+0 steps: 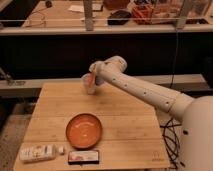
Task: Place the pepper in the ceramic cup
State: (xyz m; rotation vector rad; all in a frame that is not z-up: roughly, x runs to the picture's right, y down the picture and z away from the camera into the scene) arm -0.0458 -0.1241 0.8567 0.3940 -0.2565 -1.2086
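Note:
My gripper point(93, 80) is at the far middle of the wooden table point(125, 115), at the end of the white arm that reaches in from the right. It is shut on the orange pepper point(90, 82), which hangs tilted at the gripper's tip. The whitish ceramic cup point(85, 87) stands right under and behind the pepper, partly hidden by it. The pepper's lower end is at the cup's rim; I cannot tell whether it is inside.
A round orange shallow bowl point(84, 131) sits at the table's front middle. A whitish bottle with a white cap and a dark flat package point(84, 157) lie along the front edge. A dark shelf unit stands behind the table.

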